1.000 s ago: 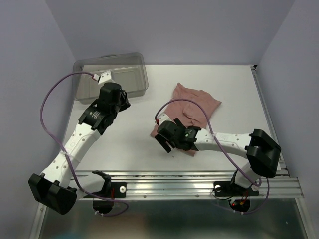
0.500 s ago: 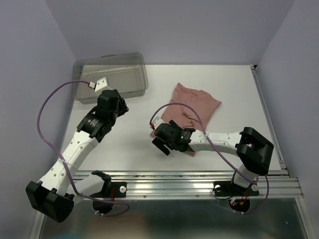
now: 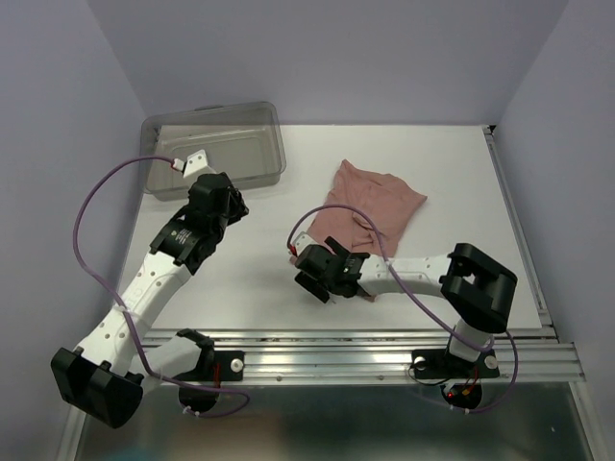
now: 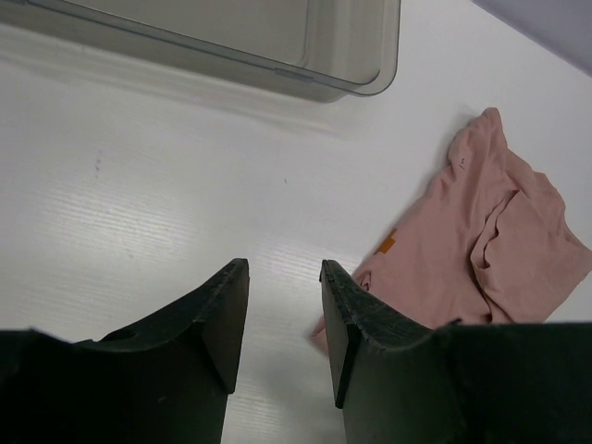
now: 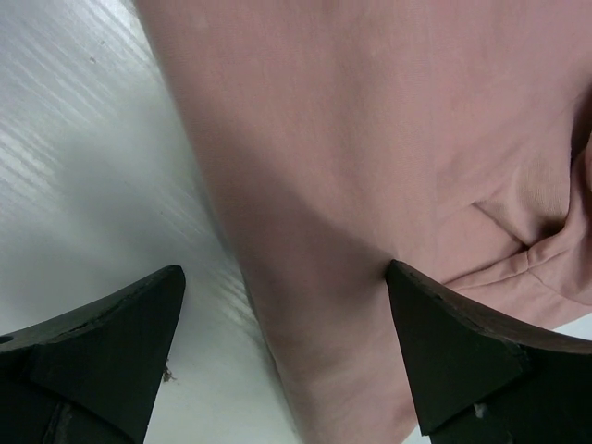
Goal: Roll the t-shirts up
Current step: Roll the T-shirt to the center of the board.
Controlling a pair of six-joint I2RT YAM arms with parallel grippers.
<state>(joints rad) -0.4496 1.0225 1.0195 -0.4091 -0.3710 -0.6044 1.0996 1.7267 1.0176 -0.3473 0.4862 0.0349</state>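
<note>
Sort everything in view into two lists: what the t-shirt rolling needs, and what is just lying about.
Belongs to the job:
- pink t-shirt, crumpled on the table
- right gripper, open, over the shirt's near edge
- left gripper, open, holding nothing, over bare table

Just lying about:
- clear grey bin, at the far left corner

open table (image 3: 255, 274) left of t-shirt (image 3: 380, 206), bin (image 3: 255, 154) filling far-left corner

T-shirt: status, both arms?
Right gripper open over near-left edge of t-shirt. Left gripper open, empty, over table. Garment crumpled, not rolled. Bin back left, not in the way.
</note>
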